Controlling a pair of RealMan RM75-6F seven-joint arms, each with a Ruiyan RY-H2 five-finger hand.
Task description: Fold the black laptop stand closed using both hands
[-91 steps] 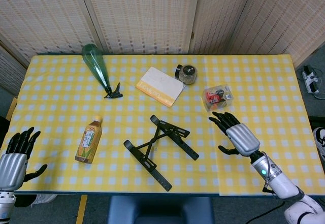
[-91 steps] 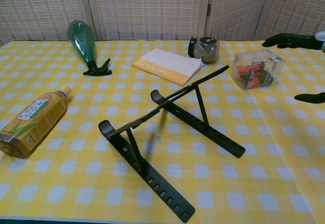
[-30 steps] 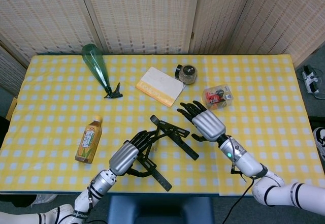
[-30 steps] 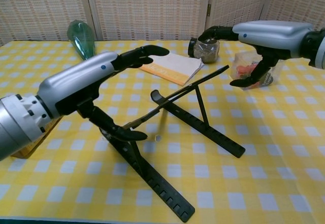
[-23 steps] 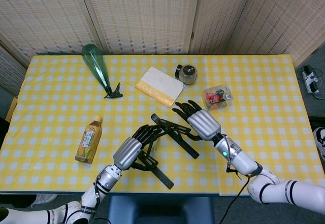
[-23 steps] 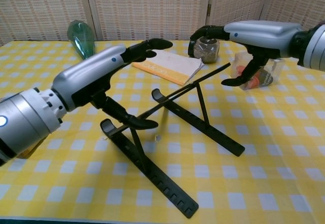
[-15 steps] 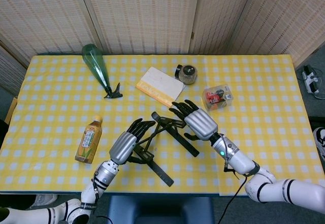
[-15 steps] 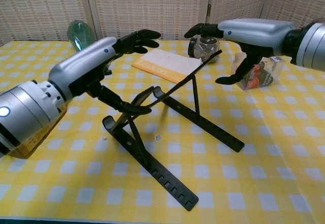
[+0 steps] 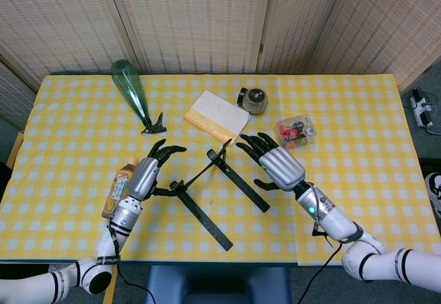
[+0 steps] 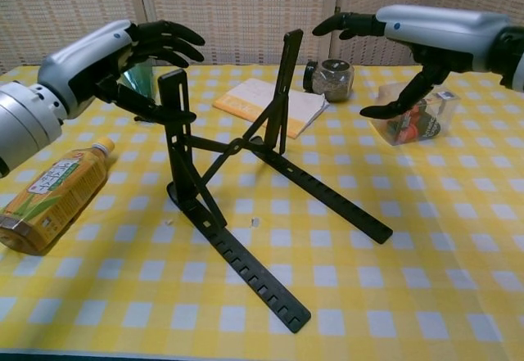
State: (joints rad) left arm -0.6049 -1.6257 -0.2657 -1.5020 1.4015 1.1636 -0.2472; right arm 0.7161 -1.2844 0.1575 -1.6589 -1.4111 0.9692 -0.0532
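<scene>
Black and skeletal, the laptop stand (image 10: pixel 233 205) sits mid-table on the yellow checked tablecloth (image 9: pixel 358 200), and we see it only partly closed: its 2 long base rails lie flat and run toward the near edge, while its 2 upper arms stand almost upright, joined by crossed struts between them. Our left hand (image 9: pixel 146 173) is at the left upright, with the thumb under or against the top of that arm and the other fingers (image 10: pixel 168 40) fanned out above it; from the chest view the thumb seems to touch the bar, but we cannot tell whether that amounts to a real grip. Our right hand (image 9: pixel 279 166) hovers apart from the stand, to the right of the right upright, fingers spread and holding nothing. Left of the stand, a tea bottle (image 10: pixel 51 196) lies on its side just beside our left forearm. At the far left lies a green spray bottle (image 9: pixel 133 92), tipped over, with its black trigger pointing toward us. Behind the stand we see a white and yellow book (image 9: pixel 217 116), then a small dark jar (image 9: pixel 253 100), and to the right a clear plastic box (image 10: pixel 413 114) with red contents, near the right hand.
</scene>
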